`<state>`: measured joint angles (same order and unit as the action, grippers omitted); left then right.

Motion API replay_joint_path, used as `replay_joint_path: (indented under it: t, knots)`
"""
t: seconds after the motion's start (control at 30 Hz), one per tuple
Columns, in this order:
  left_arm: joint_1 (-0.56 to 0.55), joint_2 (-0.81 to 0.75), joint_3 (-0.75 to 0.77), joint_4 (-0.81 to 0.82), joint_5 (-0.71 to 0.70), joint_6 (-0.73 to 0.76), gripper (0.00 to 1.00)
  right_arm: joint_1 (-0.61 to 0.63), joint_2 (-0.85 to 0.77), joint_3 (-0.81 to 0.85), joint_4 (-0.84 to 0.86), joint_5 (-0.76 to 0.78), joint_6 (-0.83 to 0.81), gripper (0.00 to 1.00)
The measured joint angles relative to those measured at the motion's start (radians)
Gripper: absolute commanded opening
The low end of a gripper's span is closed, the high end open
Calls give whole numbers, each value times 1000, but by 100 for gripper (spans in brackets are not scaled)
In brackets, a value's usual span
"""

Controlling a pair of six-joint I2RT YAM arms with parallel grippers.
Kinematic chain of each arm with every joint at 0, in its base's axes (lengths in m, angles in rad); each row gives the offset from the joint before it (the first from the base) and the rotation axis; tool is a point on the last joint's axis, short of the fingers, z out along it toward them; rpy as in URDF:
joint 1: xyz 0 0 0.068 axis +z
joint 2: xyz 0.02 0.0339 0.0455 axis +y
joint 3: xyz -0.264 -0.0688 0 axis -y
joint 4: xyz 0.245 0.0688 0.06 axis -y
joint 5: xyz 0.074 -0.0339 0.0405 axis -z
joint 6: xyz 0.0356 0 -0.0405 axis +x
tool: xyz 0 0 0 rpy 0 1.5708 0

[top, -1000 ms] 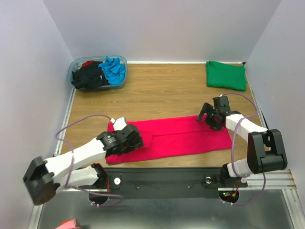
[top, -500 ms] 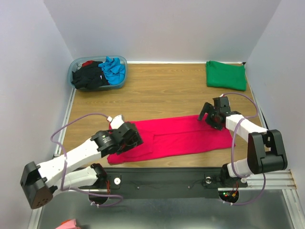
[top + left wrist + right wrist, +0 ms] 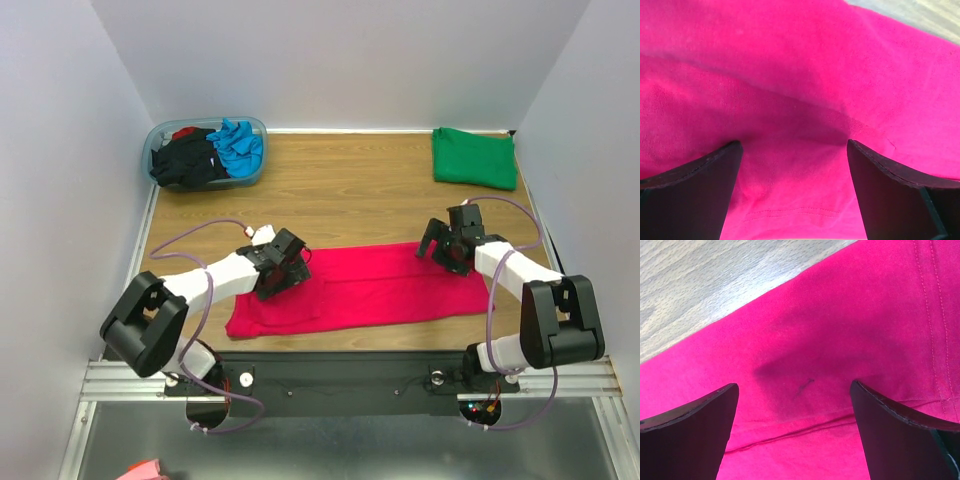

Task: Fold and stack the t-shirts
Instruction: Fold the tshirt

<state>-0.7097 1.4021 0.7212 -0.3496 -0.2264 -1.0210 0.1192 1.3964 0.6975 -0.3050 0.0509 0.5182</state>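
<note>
The magenta-red t-shirt (image 3: 370, 288) lies folded in a long strip across the near part of the table. My left gripper (image 3: 279, 274) hangs open over the strip's far left part; the left wrist view shows cloth (image 3: 800, 90) between the spread fingers (image 3: 690, 185). My right gripper (image 3: 446, 250) is open over the strip's far right end, with cloth and a seam (image 3: 805, 430) below it. The green t-shirt (image 3: 474, 158) lies folded at the back right. The black t-shirt (image 3: 185, 162) and the turquoise-blue t-shirt (image 3: 240, 145) lie crumpled in the tub.
The translucent plastic tub (image 3: 258, 127) stands at the back left corner. White walls close in the table at the left, back and right. Bare wood (image 3: 340, 190) lies between the tub, the green shirt and the magenta strip.
My left gripper has moved from the strip's near left part back and to the right, to its far edge; the left arm has folded in. The right gripper has hardly moved.
</note>
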Motion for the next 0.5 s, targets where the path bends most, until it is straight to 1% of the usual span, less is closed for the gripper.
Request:
replay_joint_path:
  t: [0.07, 0.17, 0.3, 0.37, 0.43, 0.47, 0.5]
  knots:
    - [12, 43, 25, 10, 2, 24, 98, 0, 0, -2, 3, 0, 3, 100]
    - [35, 138, 102, 27, 13, 72, 98, 0, -13, -21, 26, -9, 10, 100]
    - [83, 326, 298, 56, 16, 154, 98, 1, -63, -71, 58, -70, 13, 100]
    - [106, 414, 425, 55, 26, 198, 98, 6, -106, -112, 76, -97, 22, 100]
    - [129, 535, 587, 60, 32, 240, 98, 38, -165, -158, 82, -120, 40, 100]
    - [138, 598, 686, 41, 40, 253, 98, 64, -187, -175, 82, -133, 49, 100]
    - [146, 698, 826, 39, 43, 282, 98, 100, -208, -189, 84, -149, 66, 100]
